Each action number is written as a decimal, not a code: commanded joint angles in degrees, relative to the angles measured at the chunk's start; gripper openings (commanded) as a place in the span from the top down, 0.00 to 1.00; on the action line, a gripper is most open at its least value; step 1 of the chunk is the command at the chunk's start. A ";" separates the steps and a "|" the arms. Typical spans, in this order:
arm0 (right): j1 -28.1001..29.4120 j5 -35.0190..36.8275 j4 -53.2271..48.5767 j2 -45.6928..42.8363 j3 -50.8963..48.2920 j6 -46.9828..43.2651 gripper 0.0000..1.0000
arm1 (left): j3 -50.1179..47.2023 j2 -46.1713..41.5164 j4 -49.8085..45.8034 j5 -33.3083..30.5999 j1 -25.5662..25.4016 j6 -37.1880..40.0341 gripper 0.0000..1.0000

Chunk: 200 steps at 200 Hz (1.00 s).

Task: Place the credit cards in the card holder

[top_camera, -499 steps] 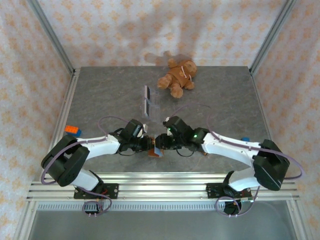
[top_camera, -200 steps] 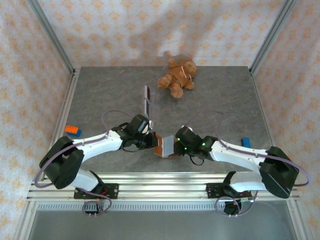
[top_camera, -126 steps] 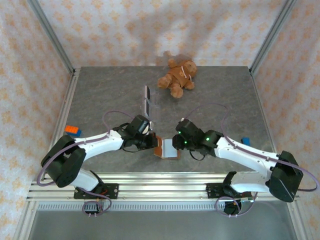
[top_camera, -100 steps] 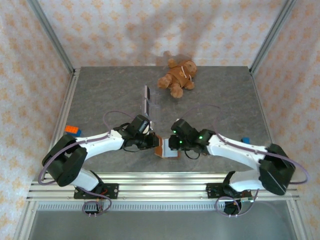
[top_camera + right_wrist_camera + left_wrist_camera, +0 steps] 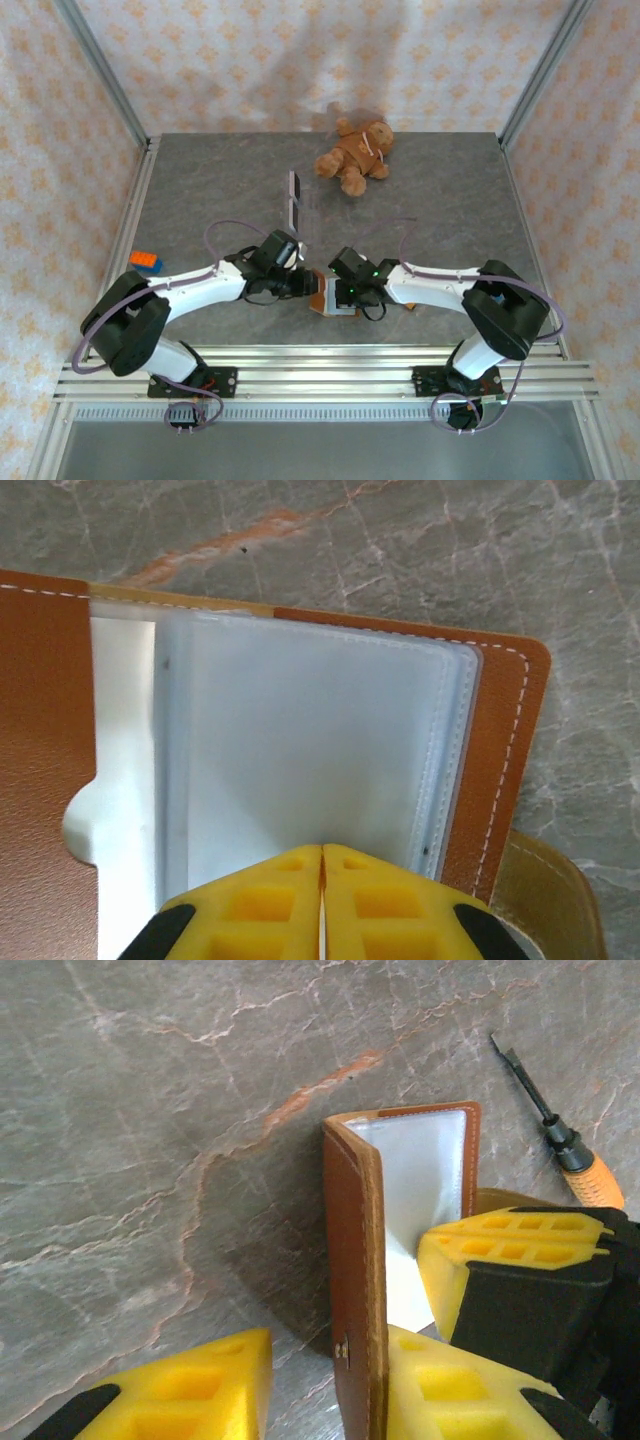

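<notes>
trouble would most likely start at the standing flap. the card holder (image 5: 334,298) lies open at 6 o'clock on the table (image 5: 200,190), between the two arms, with one brown cover flat and the other up on edge. the left gripper (image 5: 322,1348) has its jaws apart around that upright cover. the cover leans on one yellow pad with a gap on the other side, so nothing clamps it, and it could flop shut over the pockets or tip outward. the right gripper (image 5: 322,880) is clenched, tips together on the pale inner sleeves. whether a sleeve is pinched between them i cannot tell. if one is, a pull could drag the light holder across the stone or strain its stitching. the credit cards (image 5: 294,185) sit well apart, at 12 o'clock from the holder, none in a pocket, so the task looks barely begun. the holder shows tan leather with white stitching and milky clear sleeves. in the right wrist view it has a half-round notch at 9 o'clock and its strap pokes out at 5 o'clock.
</notes>
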 commanded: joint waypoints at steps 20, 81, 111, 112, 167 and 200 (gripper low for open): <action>-0.13 2.90 -0.74 2.32 -1.83 0.02 0.91 | -3.04 -1.87 -4.39 -2.97 1.86 3.91 0.68; -0.14 2.91 -0.90 2.12 -2.11 0.28 0.91 | -4.69 -0.25 -5.65 -6.23 2.97 6.86 0.72; -0.18 1.05 1.09 1.09 -2.62 -0.66 0.90 | -5.21 1.61 -3.57 -5.31 2.97 6.39 0.73; -0.20 0.96 1.19 1.05 -2.60 -0.67 0.90 | -5.26 1.67 -3.50 -5.29 2.97 6.41 0.73; -0.18 1.51 0.50 -0.57 -1.09 -1.83 0.90 | -5.09 4.09 -3.60 -7.53 2.96 7.06 0.76; -0.13 1.42 -0.39 -2.56 -0.17 -2.22 0.89 | -3.61 3.12 -4.44 -6.12 2.93 6.64 0.76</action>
